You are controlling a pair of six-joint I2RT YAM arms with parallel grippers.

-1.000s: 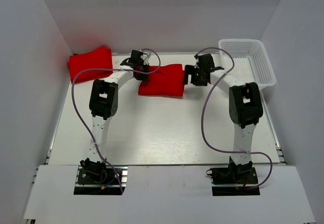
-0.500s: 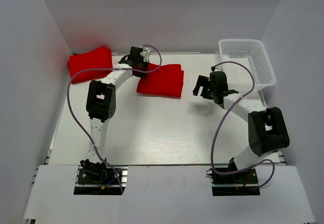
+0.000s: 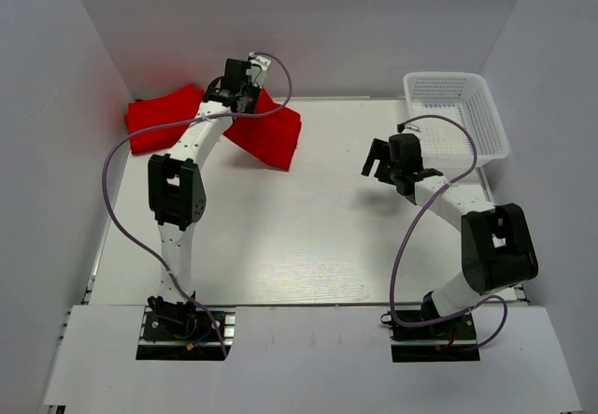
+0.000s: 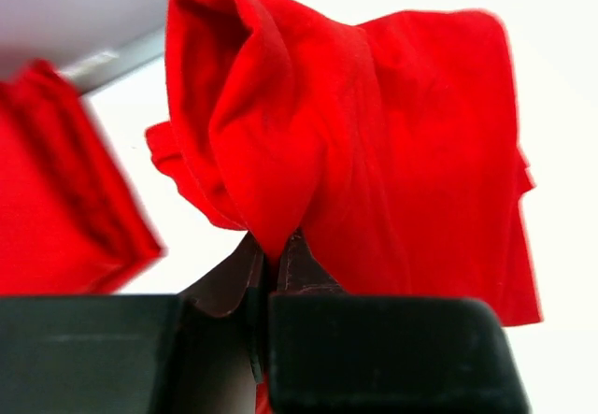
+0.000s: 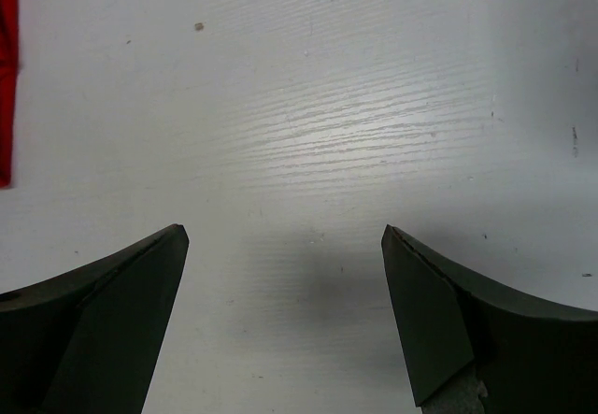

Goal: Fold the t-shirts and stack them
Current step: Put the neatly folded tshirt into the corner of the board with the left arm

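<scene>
White table (image 3: 308, 236), bunched red t-shirt (image 4: 374, 124) pinched in left gripper (image 4: 276, 263)

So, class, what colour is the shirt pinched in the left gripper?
The t-shirt is plain bright red, unmarked; clearest in the left wrist view.

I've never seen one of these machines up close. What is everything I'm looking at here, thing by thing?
held t-shirt: one, bright red, far side left of centre, bunched and gripped by the left end effector
folded t-shirt: one, bright red, lying in the far left corner
basket: one, white plastic mesh, far right corner
table: one, white, under everything
arms: two, white and black, left arm and right arm, bases at the near edge
left end effector: one, black, shut on the held t-shirt
right end effector: one, black, open over bare table
</scene>
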